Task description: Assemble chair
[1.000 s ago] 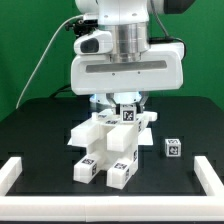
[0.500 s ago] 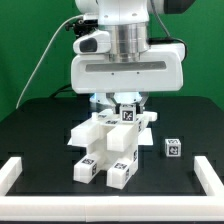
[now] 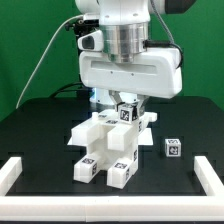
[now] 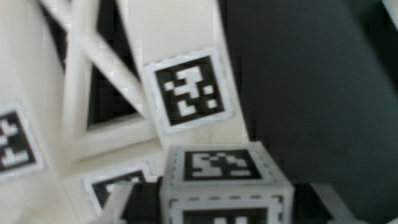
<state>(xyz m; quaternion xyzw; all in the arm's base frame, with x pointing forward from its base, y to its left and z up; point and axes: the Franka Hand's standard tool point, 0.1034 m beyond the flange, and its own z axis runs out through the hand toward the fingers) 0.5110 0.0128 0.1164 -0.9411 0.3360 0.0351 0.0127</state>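
Chair: one part-built piece stands in the middle of the table, with one loose cube apart at the exterior view's right. The arm hangs straight down over the chair, and its gripper pinches one tagged block at the chair's top.

Black table: chair parts clustered mid-table; loose tagged cube at exterior view's right; white border rails along edges.

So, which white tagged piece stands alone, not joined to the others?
The small cube at the exterior view's right: it sits apart on the black table, while the other pieces are joined into the chair in the middle.
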